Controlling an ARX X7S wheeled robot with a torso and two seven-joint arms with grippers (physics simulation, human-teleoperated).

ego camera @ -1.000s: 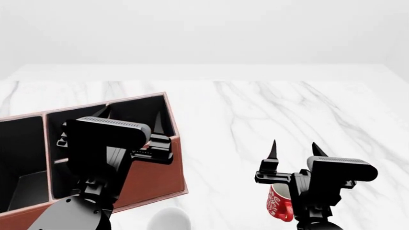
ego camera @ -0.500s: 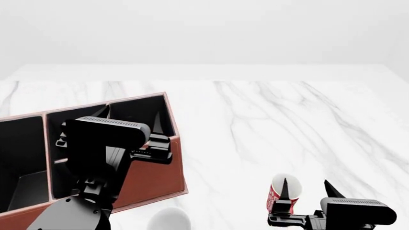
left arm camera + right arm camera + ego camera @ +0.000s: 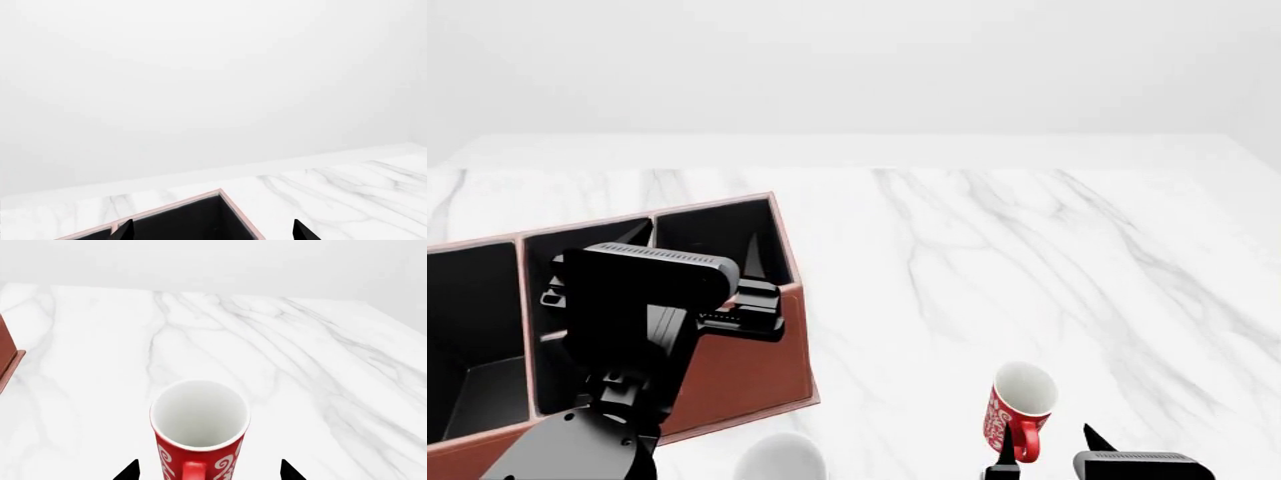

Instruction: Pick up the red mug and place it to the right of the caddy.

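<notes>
Red mug (image 3: 1018,409) is standing upright on the white marble table (image 3: 988,250), near its front edge, well to the right of the caddy (image 3: 741,375) and apart from it. Handle is facing me. Nothing is gripping it yet.

My right gripper (image 3: 208,471) is sitting in front of the mug with its two fingertips spread wide, one on either side of the handle, neither touching red. Not yet grasped, then. In the head view only the two fingertips and a part of the wrist body are showing at the frame's bottom edge.

My left gripper (image 3: 212,231) is hanging above the caddy, tips parted over a black-lined compartment, holding nothing.

Progress, as I am judging it: pick-up not begun; grasp, lift and placing are all left. The mug is already lying on the caddy's right side, though well apart from it.

Hard to read: the mug's base is cut off in the right wrist view, so the fingertips' depth against it is unclear. A white rounded rim (image 3: 778,460) is showing at the bottom of the head view, mostly cut off; probably another cup. The left arm is covering part of the caddy.
</notes>
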